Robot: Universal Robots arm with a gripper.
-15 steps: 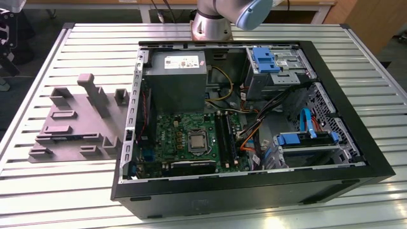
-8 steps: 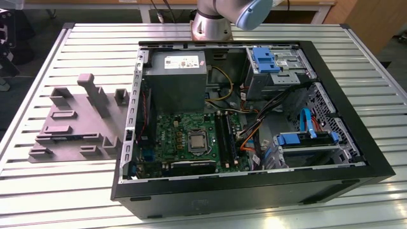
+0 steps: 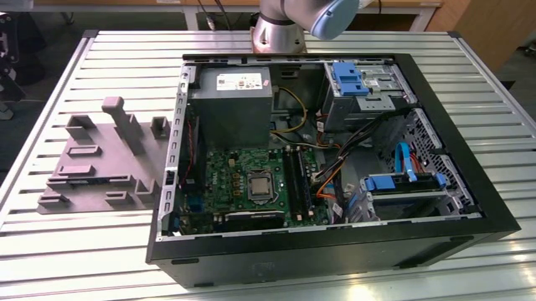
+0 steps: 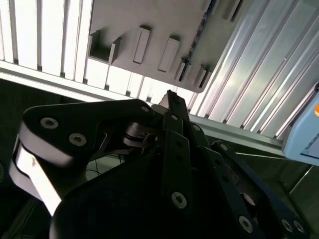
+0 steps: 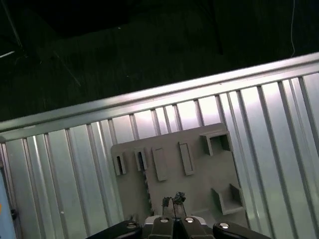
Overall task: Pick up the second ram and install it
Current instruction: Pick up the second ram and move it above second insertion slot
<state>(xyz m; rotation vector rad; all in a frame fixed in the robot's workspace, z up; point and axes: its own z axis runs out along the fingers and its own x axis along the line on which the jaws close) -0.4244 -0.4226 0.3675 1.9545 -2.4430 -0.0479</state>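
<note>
An open computer case [image 3: 335, 251] lies on the ribbed metal counter [image 3: 84, 263], a grey parts holder [image 3: 100, 163] at the exterior view's left; in the first wrist view the end effector [image 5: 172, 201], fingers pressed together and pinching nothing, hangs over that holder; what looks like the thin greenish memory stick [image 4: 200, 31] stands on edge along the holder's side.

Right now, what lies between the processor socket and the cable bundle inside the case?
In the exterior view, the long black memory slots run between the processor socket and the cable bundle.
</note>
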